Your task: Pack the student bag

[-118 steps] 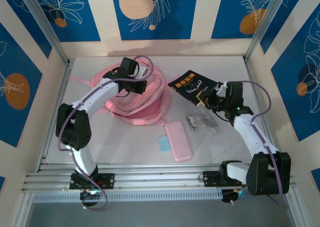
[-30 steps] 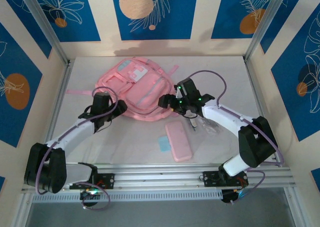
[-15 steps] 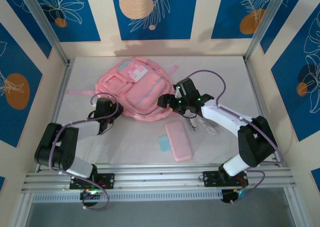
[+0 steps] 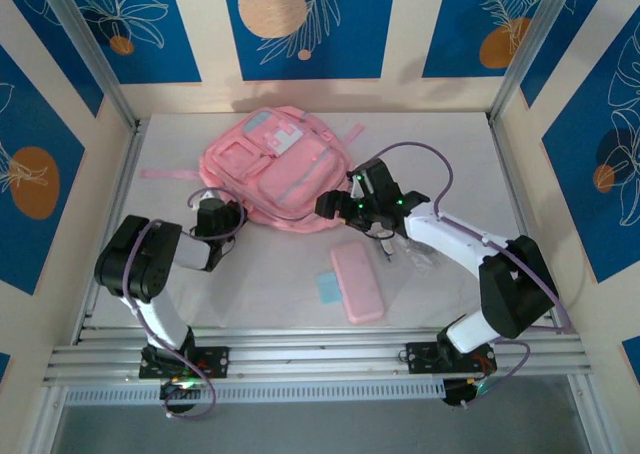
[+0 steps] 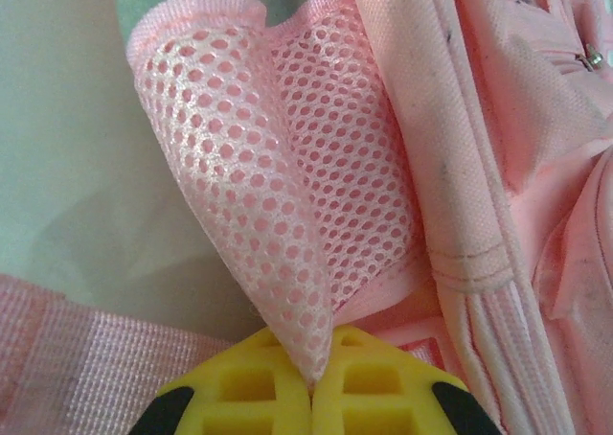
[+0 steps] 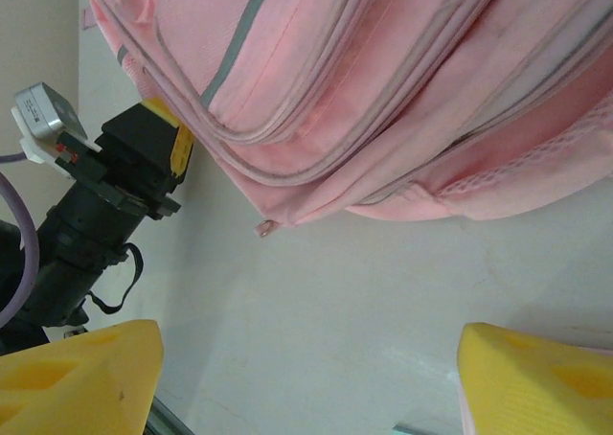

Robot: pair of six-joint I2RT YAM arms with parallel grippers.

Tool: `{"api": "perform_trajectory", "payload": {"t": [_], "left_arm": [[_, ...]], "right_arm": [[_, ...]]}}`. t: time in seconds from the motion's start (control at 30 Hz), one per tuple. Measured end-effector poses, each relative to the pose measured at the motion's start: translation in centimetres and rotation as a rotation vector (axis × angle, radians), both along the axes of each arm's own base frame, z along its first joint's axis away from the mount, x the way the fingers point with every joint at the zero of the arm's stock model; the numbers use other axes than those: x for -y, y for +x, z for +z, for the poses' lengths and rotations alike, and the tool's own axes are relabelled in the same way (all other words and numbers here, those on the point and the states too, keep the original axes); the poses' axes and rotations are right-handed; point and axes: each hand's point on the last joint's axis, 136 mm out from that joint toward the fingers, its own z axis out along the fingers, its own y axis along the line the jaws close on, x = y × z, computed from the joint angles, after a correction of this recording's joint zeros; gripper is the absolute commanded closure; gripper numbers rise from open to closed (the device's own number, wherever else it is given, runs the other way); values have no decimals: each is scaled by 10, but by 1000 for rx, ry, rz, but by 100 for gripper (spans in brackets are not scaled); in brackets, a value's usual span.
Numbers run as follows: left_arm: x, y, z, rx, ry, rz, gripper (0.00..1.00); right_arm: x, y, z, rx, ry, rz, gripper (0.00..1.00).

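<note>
The student bag (image 4: 275, 169), a large pink backpack with pale patches, lies front-up at the far middle of the table. My left gripper (image 4: 222, 216) is at its near left corner. In the left wrist view the gripper (image 5: 313, 379) is shut on a fold of the bag's pink mesh side pocket (image 5: 278, 195). My right gripper (image 4: 330, 206) hovers at the bag's near right edge. The right wrist view shows that gripper (image 6: 306, 377) open with bare table between its yellow fingers (image 6: 77, 368), just short of the bag's bottom edge (image 6: 364, 90).
A flat pink pencil case (image 4: 357, 281) and a small pale blue card (image 4: 326, 288) lie in front of the bag. A clear packet of small items (image 4: 415, 249) sits under the right forearm. A pink strap (image 4: 165, 173) trails left. Walls enclose the table.
My left gripper has closed on the bag's mesh pocket while the left arm folded back toward its base. The bag has shifted a little toward the far wall. The right arm has moved left to the bag's near right edge.
</note>
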Motion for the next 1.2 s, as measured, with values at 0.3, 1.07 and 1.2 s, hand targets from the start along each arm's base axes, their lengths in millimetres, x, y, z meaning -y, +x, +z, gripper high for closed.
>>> {"api": "perform_trajectory", "payload": {"t": [0.3,1.07,1.2], "left_arm": [[42,-31,59,34,-35,-54,100],[79,-50,82,-15,-47,-86,100],[80,-52,86,-9,-51,-89,100]], "right_arm": [[-54,-34,11,84,58,177,28],[-122,5,-83,439,-187,161,41],[-123,19,-84,488,-224,118,49]]}}
